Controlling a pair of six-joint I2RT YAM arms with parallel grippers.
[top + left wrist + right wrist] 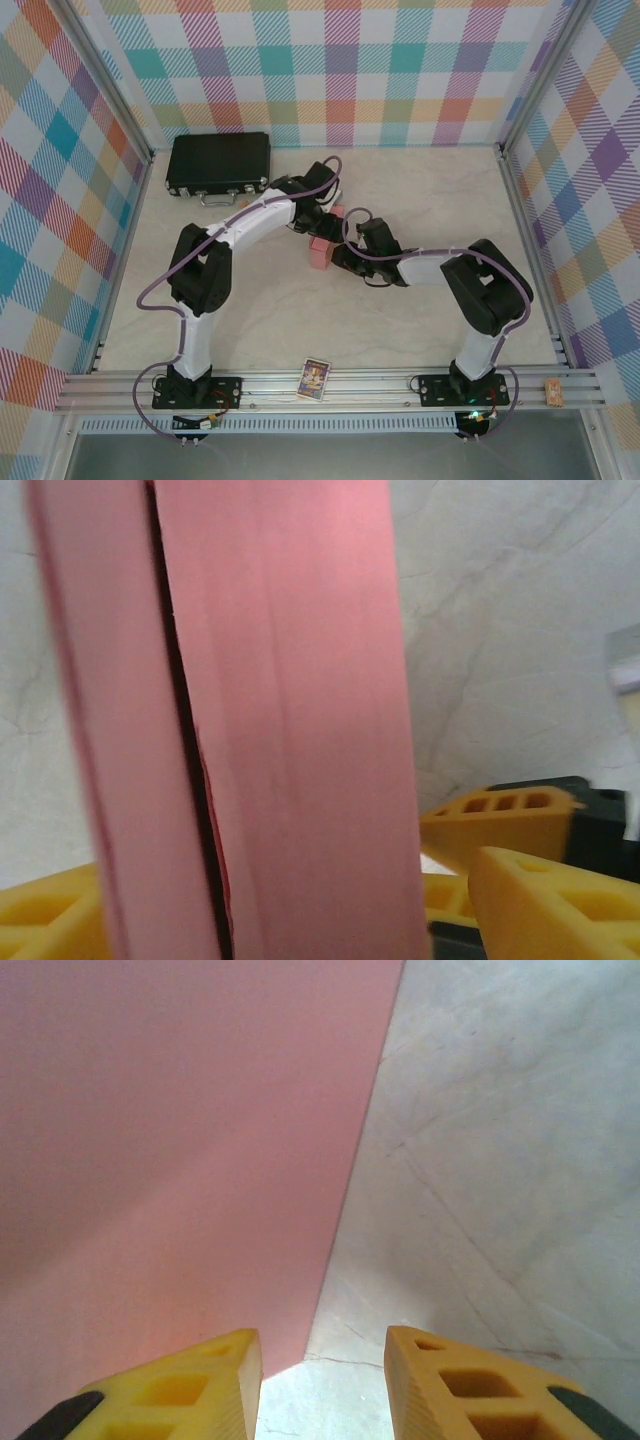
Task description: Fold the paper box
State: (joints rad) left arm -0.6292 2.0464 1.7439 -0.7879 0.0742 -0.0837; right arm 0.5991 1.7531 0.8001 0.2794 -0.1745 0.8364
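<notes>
The paper box [321, 252] stands at mid-desk between the two arms, well apart from the black case [218, 162] at the far left corner. In the left wrist view a dark seam [186, 750] runs down between two pink panels. The left gripper [280, 880] is spread wide around the box, with a gap showing at its right finger [540, 900]. The right gripper [322, 1338] is partly open and holds nothing; the panel's straight edge ends between its fingers. The bare desk [440, 200] spreads to the right and near side.
</notes>
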